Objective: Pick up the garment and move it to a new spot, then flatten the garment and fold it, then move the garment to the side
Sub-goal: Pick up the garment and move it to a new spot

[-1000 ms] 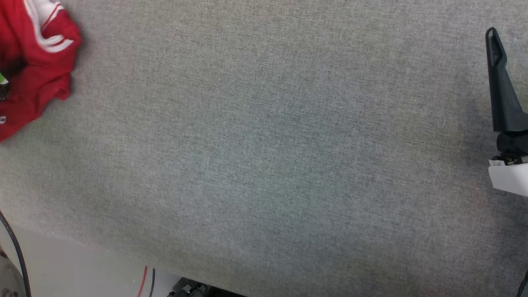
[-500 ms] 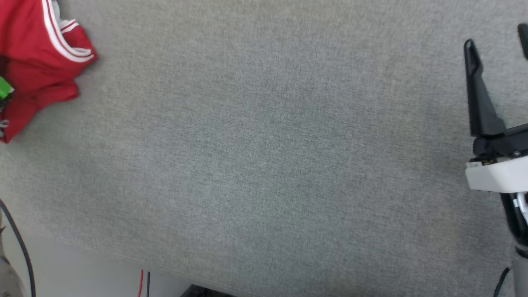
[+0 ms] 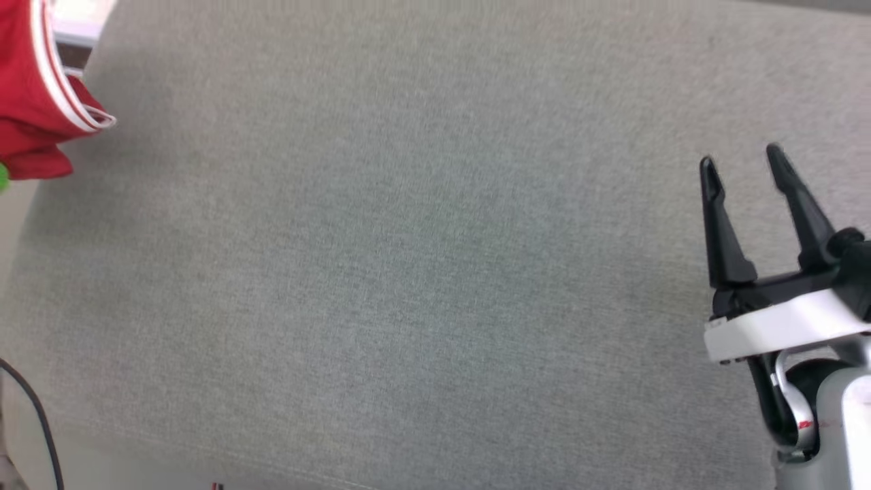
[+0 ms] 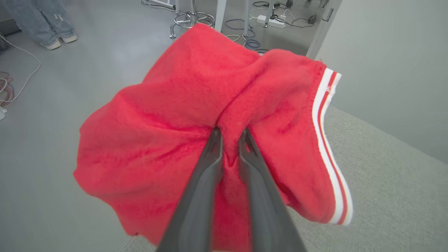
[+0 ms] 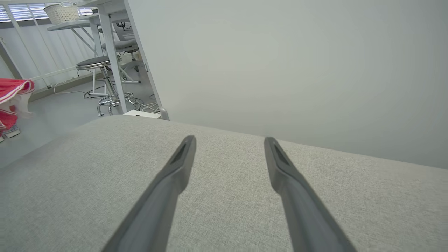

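At the far left of the head view, the garment (image 3: 27,88) is bunched in the upper corner at the left border of the grey table (image 3: 408,272). It is red, and a white-striped edge faces the bare cloth surface.

The left wrist view shows the left tool (image 4: 231,134) with its two dark fingers almost together, clamped on a fold of the red fabric. The rest of the garment billows around the fingers. Grey floor (image 4: 52,140) lies behind it on the left, and the table's surface is under the striped hem on the right. At that view's upper left, a person's legs (image 4: 52,21) in jeans and pale shoes stand on the floor.

The middle of the table is plain grey weave.

On the right side, the right tool (image 3: 742,160) hangs above the table, well apart from the garment, its fingers spread wide with nothing between them. Its own wrist view looks along them to a pale wall (image 5: 297,63), with a stool (image 5: 101,63) on the left.
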Motion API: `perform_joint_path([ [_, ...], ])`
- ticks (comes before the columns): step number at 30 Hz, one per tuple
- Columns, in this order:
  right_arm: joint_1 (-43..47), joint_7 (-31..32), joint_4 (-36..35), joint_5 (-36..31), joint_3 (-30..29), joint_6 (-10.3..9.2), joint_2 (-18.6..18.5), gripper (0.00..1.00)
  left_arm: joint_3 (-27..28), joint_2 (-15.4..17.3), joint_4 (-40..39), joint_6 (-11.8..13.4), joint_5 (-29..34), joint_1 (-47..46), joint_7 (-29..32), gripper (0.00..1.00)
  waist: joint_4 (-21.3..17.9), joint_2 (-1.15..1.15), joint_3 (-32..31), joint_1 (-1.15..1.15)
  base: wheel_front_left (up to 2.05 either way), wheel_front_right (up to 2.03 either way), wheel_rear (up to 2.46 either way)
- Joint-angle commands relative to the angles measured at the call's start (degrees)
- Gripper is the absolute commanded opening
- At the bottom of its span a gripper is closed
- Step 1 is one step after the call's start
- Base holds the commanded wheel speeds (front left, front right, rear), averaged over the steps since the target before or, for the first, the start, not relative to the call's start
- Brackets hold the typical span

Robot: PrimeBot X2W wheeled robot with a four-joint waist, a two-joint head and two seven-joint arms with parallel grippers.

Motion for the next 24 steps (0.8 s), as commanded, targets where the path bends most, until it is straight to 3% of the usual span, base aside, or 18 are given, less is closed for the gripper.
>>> perform_joint_path([
  [1, 1.0, -0.6, 0.6, -0.3, -0.2, -0.05, 0.5, 1.0, -0.6, -0.7, -0.7, -0.1, 0.6, 1.3, -0.9, 0.0, -2.8, 0.0, -6.8, 0.0, 0.0, 0.0, 0.0],
  [10, 6.0, -1.5, 3.1, -1.0, -1.0, -0.05, 3.0, 1.0, -4.8, -8.2, -12.2, 2.9, 2.7, 11.1, -2.4, 0.0, -6.4, 0.0, -13.8, 0.0, 0.0, 0.0, 0.0],
  [19, 8.8, -1.1, 3.5, -1.3, -1.5, -0.05, 4.2, 1.0, -9.1, -15.3, -31.4, 5.5, 2.4, 24.9, 2.8, 0.0, -12.0, 0.0, -17.4, 0.0, 0.0, 0.0, 0.0],
  [24, 9.9, -0.5, 3.3, -1.3, -2.2, -0.05, 4.5, 1.0, -13.9, -19.2, -38.9, 5.0, 2.0, 30.9, 6.3, 0.0, -15.2, 0.0, -18.3, 0.0, 0.0, 0.0, 0.0],
])
